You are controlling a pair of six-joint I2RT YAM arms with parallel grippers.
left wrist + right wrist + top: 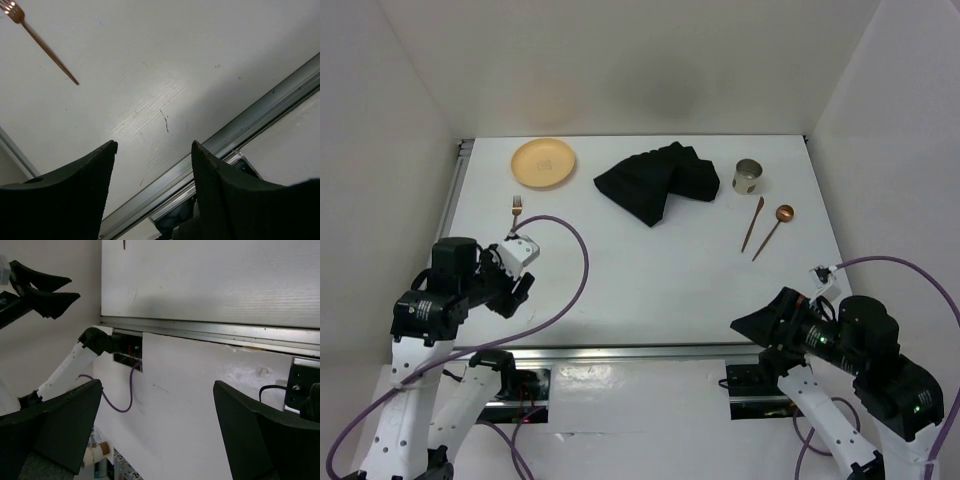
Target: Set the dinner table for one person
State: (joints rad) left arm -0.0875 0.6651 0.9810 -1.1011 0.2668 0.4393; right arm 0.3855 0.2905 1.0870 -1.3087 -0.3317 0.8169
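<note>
We saw the left gripper [153,148] hanging over the white worktop [650,280] with its jaws apart and nothing in them. The right gripper [157,390] was wide open and empty too, with the silver rail [210,330] in front of it. The fork [42,45] lay flat on the worktop, ahead of the left gripper, well apart from it. Its long handle pointed back toward that gripper and its prongs pointed away. The yellow plate [544,162] sat farther on, past the fork. We think the left arm was the nearer one for the fork. The spoon [775,228] lay far ahead of the right gripper.
</note>
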